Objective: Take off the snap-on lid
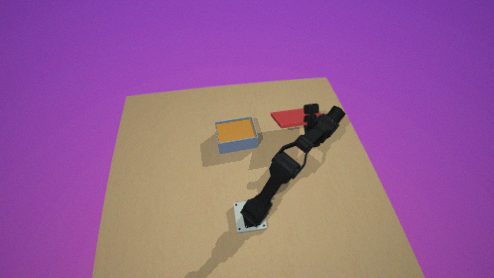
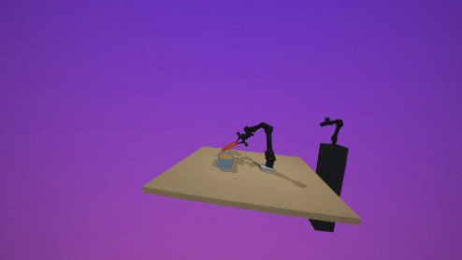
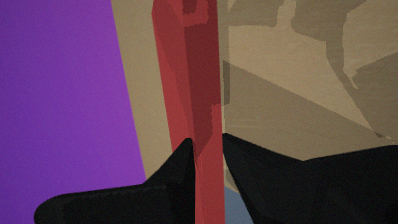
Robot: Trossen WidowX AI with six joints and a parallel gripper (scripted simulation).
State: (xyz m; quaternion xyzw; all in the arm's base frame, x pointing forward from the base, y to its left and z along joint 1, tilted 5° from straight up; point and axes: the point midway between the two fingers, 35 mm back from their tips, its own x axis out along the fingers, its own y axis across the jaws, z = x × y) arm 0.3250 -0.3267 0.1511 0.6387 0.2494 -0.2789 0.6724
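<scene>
The red lid (image 1: pixel 290 118) (image 2: pixel 228 147) (image 3: pixel 207 130) is off the box and held in the air, tilted, in the exterior view with its far end lower. My gripper (image 2: pixel 240 138) (image 3: pixel 206 142) is shut on the lid near one edge. In the top view the arm hides the lid's right part and the fingertips. The blue-grey storage box (image 1: pixel 238 145) (image 2: pixel 224 164) stands upright and open on the table, with an orange inside. It lies left of the lid in the top view, and a bit of the box (image 3: pixel 236 209) shows below the fingers in the wrist view.
The tan table (image 1: pixel 165 200) (image 2: pixel 196 187) bears the arm's light base plate (image 1: pixel 240 225) (image 2: pixel 267 168), nearer the front than the box in the top view. The table's right edge runs close to the arm's outer end there. A dark pedestal (image 2: pixel 331 168) with a small arm stands beyond the table.
</scene>
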